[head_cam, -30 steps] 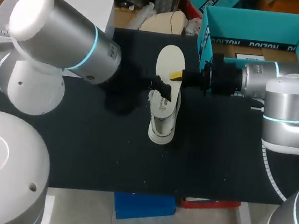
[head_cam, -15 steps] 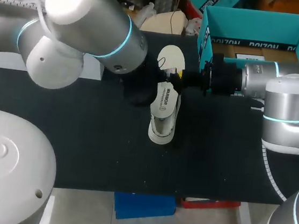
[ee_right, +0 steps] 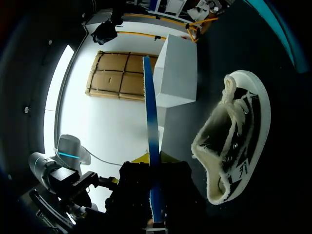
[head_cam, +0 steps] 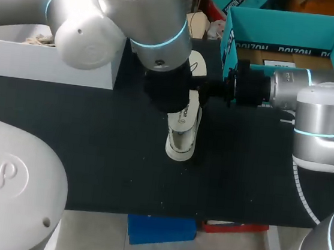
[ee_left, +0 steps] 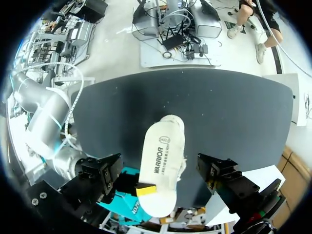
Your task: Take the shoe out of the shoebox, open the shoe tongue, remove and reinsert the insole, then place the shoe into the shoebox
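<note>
I am holding my left gripper (ee_left: pixel 160 171) wide open above the insole (ee_left: pixel 161 146), gripping nothing. At frame centre the shoe (head_cam: pixel 181 140) is standing upright on the black table (head_cam: pixel 91 152). My right gripper (ee_right: pixel 153 204) is apparently pinching the insole's end, left of the teal shoebox (head_cam: pixel 287 21) at upper right.

Shoe (head_cam: pixel 180 143): white lace-up, fleecy lining, upright mid-bench (head_cam: pixel 91 152), opening up, heel toward 6 o'clock. We see only its heel half from head view.

Insole (ee_left: pixel 161 168): white top, printed heel, blue underside. Lies along 12–6 line over shoe, toe end at 12, pinched by right claw (ee_right: pixel 155 192).

Shoebox (head_cam: pixel 287 21): teal, open, at 2 o'clock from shoe.
</note>
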Robot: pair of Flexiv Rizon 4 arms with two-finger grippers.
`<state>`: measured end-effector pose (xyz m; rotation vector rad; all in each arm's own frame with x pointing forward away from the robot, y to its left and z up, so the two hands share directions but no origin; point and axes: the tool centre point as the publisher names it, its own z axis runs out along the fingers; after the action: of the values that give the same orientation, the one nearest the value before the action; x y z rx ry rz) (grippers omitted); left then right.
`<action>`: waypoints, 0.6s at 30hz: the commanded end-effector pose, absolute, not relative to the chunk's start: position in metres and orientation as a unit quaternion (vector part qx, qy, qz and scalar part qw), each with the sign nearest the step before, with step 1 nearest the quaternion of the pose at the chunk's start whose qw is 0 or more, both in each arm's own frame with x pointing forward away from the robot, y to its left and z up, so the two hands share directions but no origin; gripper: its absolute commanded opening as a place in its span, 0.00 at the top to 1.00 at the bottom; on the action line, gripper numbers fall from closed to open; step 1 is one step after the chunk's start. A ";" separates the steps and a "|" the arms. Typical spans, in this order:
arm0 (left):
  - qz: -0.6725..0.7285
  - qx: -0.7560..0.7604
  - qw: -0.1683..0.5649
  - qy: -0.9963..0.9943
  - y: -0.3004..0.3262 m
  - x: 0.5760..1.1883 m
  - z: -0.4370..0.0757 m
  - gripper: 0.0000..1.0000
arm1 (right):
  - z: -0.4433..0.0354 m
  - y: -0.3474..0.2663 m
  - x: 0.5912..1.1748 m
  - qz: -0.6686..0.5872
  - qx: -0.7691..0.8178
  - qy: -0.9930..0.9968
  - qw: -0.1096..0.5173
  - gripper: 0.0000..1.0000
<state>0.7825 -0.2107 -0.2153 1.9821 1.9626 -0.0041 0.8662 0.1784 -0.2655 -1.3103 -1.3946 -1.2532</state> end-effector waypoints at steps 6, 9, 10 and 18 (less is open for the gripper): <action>0.007 0.712 0.164 0.683 -0.216 0.796 -0.213 0.00 | -0.265 0.179 0.866 -0.498 -0.522 -0.555 0.413 1.00; 0.009 0.717 0.163 0.678 -0.217 0.802 -0.211 0.00 | -0.265 0.179 0.866 -0.498 -0.522 -0.555 0.413 1.00; 0.010 0.717 0.163 0.678 -0.216 0.806 -0.210 0.00 | -0.265 0.179 0.866 -0.498 -0.522 -0.555 0.413 1.00; 0.014 0.714 0.162 0.681 -0.215 0.836 -0.207 0.00 | -0.265 0.179 0.866 -0.498 -0.522 -0.555 0.413 1.00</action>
<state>0.8255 -0.2113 -0.2049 2.0256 1.9357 0.0478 0.8662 0.1784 -0.2655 -1.3103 -1.3948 -1.2530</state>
